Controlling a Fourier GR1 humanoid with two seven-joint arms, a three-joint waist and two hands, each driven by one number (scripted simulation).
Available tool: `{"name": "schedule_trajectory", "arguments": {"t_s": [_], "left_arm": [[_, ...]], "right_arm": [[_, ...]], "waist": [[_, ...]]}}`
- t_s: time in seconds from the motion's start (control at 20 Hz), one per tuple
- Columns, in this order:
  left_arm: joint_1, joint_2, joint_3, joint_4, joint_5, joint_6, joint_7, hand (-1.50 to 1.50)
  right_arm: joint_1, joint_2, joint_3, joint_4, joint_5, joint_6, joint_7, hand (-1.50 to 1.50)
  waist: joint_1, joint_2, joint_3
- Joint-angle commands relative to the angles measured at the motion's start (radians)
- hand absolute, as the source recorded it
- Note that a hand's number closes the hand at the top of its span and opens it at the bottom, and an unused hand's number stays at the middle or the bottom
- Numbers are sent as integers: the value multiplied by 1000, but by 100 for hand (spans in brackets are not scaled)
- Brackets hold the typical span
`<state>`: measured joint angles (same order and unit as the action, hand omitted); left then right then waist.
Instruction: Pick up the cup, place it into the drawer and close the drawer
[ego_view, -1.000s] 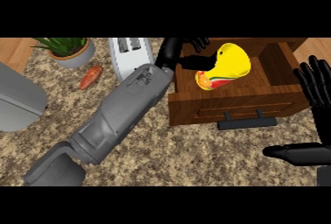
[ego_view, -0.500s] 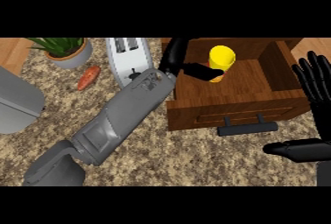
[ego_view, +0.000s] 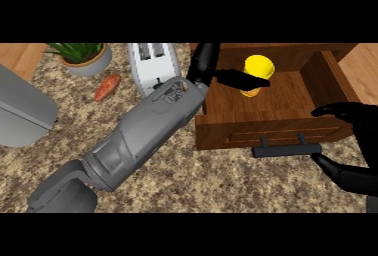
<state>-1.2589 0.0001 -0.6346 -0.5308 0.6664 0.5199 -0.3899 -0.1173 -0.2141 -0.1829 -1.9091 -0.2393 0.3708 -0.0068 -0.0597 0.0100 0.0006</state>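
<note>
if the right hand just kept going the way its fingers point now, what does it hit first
Probably the dark bar handle on the open wooden drawer: the black right hand points left at it, though the depth between them is unclear.

Speckled stone counter (ego_view: 221, 185) with a few kitchen things along its far edge.

From my seat I look steeply down on a brown-and-beige granite top. At far left a potted plant (ego_view: 83, 56) with green leaves stands in a grey pot. Just beside it, toward me, a carrot (ego_view: 107, 87) lies tilted on the stone. To the right of both sits a white toaster (ego_view: 153, 65), its two slots facing up. A grey rounded thing (ego_view: 22, 112) rests at the left edge; I cannot tell what it is. On the right, an open wooden drawer (ego_view: 266, 117) with a dark bar handle sits above the stone.
</note>
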Motion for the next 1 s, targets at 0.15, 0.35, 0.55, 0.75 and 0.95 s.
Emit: {"name": "schedule_trajectory", "arguments": {"t_s": [0.15, 0.35, 0.55, 0.75, 0.95], "left_arm": [[-44, 50, 94, -29, 27, -45, 34, -150], [23, 90, 104, -169, 21, -12, 106, -150], [82, 165, 124, -237, 4, -29, 122, -150], [177, 255, 131, -391, 1, -39, 188, -150], [304, 301, 171, -453, -2, -70, 132, -150]], "right_arm": [[56, -107, 26, -100, 92, 85, 23, 150], [152, -104, 53, -158, 168, 97, 19, 150], [76, -95, 95, -105, 336, 33, 13, 150], [90, -61, 158, -81, 463, -19, 28, 150], [39, -46, 198, 52, 599, -82, -62, 150]], "waist": [[42, -9, -1], [65, -18, -1], [77, -16, -1], [87, -18, -1], [83, -11, -1]]}}
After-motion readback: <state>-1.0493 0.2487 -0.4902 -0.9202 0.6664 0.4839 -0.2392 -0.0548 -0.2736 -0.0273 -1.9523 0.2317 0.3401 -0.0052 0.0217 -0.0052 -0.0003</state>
